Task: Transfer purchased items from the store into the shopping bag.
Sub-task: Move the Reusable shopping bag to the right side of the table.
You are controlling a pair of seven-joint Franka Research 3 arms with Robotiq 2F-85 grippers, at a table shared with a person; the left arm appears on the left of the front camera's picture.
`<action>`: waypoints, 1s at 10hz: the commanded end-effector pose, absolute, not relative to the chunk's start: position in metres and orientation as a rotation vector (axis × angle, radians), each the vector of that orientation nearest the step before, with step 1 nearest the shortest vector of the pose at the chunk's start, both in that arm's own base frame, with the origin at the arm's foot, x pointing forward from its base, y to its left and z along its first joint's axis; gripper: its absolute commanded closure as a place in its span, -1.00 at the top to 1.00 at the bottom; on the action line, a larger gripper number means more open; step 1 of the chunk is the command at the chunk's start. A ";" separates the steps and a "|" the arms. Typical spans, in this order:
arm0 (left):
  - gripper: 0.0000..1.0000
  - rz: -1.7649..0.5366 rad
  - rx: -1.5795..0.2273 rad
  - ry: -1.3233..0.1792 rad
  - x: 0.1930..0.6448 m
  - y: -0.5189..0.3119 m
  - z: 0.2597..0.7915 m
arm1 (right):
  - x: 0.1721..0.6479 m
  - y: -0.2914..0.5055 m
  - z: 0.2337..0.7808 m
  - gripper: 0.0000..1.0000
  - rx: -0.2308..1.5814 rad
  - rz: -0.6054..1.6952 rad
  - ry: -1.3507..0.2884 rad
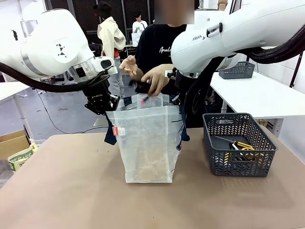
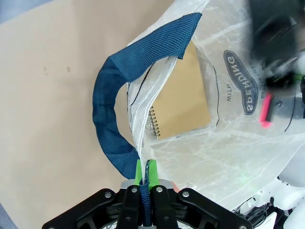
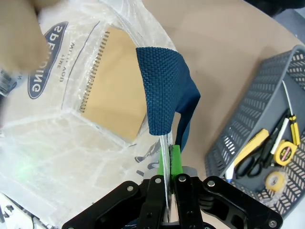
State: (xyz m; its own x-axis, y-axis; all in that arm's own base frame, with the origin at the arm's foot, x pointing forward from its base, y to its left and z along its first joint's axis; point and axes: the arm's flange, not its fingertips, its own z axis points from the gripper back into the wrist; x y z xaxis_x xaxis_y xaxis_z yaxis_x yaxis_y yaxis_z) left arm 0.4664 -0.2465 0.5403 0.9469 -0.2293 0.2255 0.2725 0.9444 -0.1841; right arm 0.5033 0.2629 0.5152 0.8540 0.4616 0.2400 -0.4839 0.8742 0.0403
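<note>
The left gripper [image 2: 145, 172] is closed on the rim of the shopping bag [image 1: 147, 143], just where one navy strap [image 2: 114, 109] joins the film. The right gripper [image 3: 168, 164] is closed in the same way on the opposite rim, below the other navy strap [image 3: 164, 90]. Between them the bag stands upright and open in the middle of the worktop [image 1: 71, 191]. A brown spiral notebook [image 2: 183, 95] lies inside it. At 12 o'clock from the bag, the person's hand [image 1: 155, 78] holds a dark item with a pink pen [image 1: 144, 99] over the opening. At 3 o'clock from the bag, near but apart from it, stands the dark grey basket [image 1: 238, 164]. It contains black-handled scissors [image 3: 252, 157] and a tape measure [image 3: 285, 153].
</note>
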 end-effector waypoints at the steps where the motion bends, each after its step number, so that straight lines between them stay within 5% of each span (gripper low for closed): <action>1: -1.00 -0.251 -0.217 -0.209 0.467 -0.244 0.543 | 0.505 0.262 0.516 -1.00 0.098 0.498 -0.227; 10: -1.00 -0.251 -0.217 -0.209 0.467 -0.244 0.543 | 0.505 0.262 0.516 -1.00 0.098 0.498 -0.227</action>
